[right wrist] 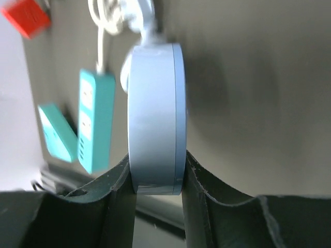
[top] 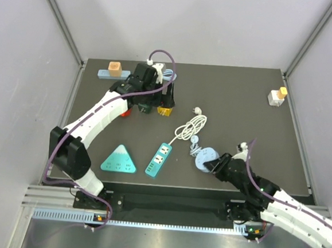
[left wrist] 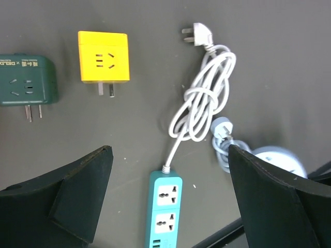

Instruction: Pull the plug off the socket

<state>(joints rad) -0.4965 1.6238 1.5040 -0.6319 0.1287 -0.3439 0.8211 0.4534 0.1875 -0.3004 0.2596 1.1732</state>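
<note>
Yellow cube adapter (left wrist: 103, 57) lies flat just beside green adapter (left wrist: 26, 80) on dark table (top: 242, 107). Teal triangular socket block (top: 119, 160) near front edge. White-and-orange cube (top: 277, 97) far right.

In the top view, open table (top: 242, 101) lies upper right; the coiled white cable (top: 190, 127), teal power strip (top: 160, 159) and round blue socket (top: 208, 158) crowd the middle.

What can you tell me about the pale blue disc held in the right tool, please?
The pale blue disc is a round, flat puck of smooth, matte-looking plastic, with a fine seam near one face. The right tool clamps it across its flat faces. A pale cord leaves its far edge. It is right of the teal power strip; whether it touches the table is unclear.
</note>
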